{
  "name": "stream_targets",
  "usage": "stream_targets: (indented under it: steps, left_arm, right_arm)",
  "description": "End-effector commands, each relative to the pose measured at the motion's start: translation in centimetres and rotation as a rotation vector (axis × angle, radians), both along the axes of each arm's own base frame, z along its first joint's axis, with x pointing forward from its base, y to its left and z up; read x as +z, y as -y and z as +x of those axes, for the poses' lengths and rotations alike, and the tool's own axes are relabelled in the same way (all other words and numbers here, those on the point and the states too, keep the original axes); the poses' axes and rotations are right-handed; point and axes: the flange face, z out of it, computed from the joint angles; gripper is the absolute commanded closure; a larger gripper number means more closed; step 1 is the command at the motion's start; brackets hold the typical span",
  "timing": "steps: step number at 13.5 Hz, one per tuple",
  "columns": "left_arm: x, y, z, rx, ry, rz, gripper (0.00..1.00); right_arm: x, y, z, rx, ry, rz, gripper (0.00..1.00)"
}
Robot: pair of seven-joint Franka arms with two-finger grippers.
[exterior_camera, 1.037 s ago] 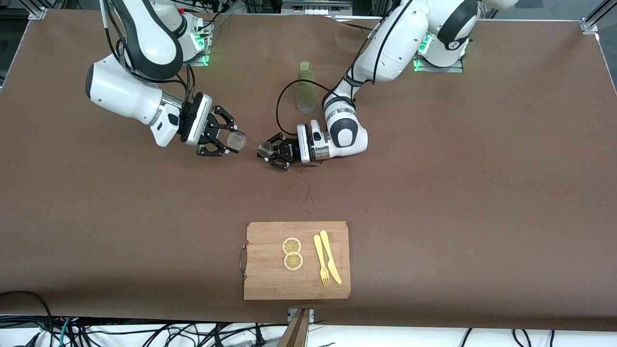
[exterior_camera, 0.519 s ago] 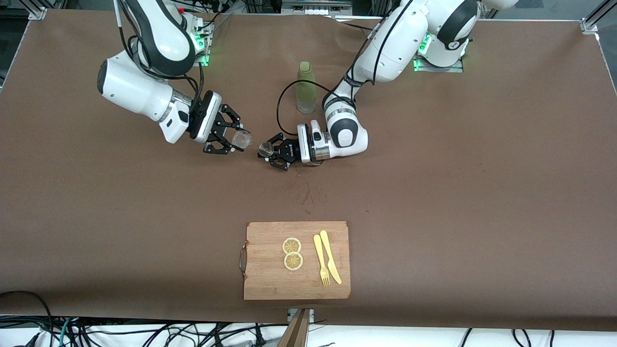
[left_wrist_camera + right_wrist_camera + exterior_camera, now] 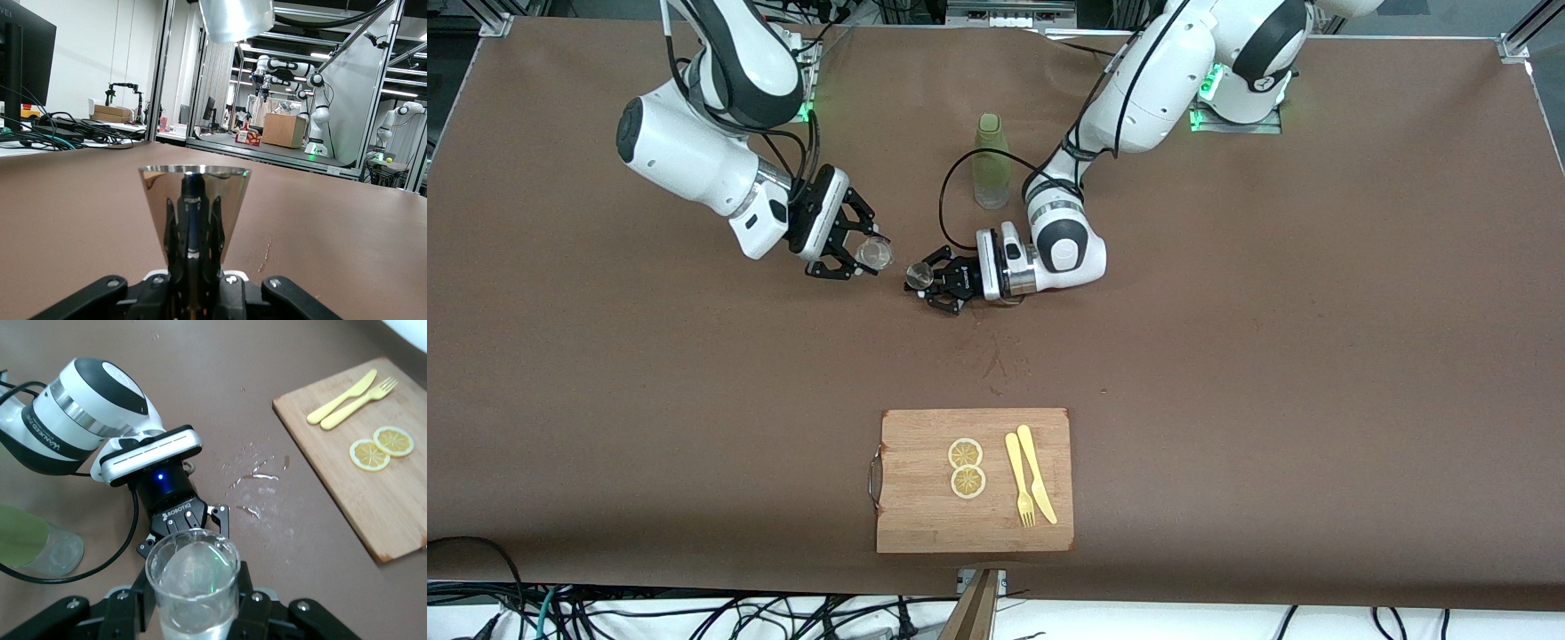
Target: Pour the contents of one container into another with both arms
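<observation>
My right gripper (image 3: 864, 255) is shut on the tiny clear glass cup (image 3: 875, 256), held tilted in the air over the table middle. In the right wrist view the cup (image 3: 193, 577) has clear liquid in it. My left gripper (image 3: 925, 281) is shut on the steel hourglass jigger (image 3: 916, 274), upright just beside the cup. In the left wrist view the jigger's upper cone (image 3: 193, 200) rises from the left gripper (image 3: 193, 270), and the cup's base (image 3: 237, 19) hangs above it. In the right wrist view the jigger is hidden by the cup.
A tall olive-green bottle (image 3: 991, 160) stands farther from the front camera than the grippers. A wooden cutting board (image 3: 907, 516) near the front edge holds two lemon slices (image 3: 966, 467), a yellow fork and a knife (image 3: 1035, 484). Wet marks (image 3: 996, 360) stain the cloth between.
My right arm has swung toward the left gripper, bringing the glass cup closer to the jigger. The left arm and jigger have stayed still.
</observation>
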Motion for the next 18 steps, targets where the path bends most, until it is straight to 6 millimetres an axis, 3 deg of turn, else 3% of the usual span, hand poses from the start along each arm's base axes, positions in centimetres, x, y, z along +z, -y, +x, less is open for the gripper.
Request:
stream_targets:
  steps: [1, 18]
  left_arm:
    - [-0.2, 0.1, -0.2, 0.021, 0.023, 0.003, 1.0]
    - [0.1, -0.4, -0.1, 0.021, 0.052, -0.008, 1.0]
  right_arm:
    - [1.2, -1.0, -0.9, -0.029, 0.003, -0.055, 0.66]
    - [1.8, -2.1, -1.2, -0.064, -0.015, -0.143, 0.65]
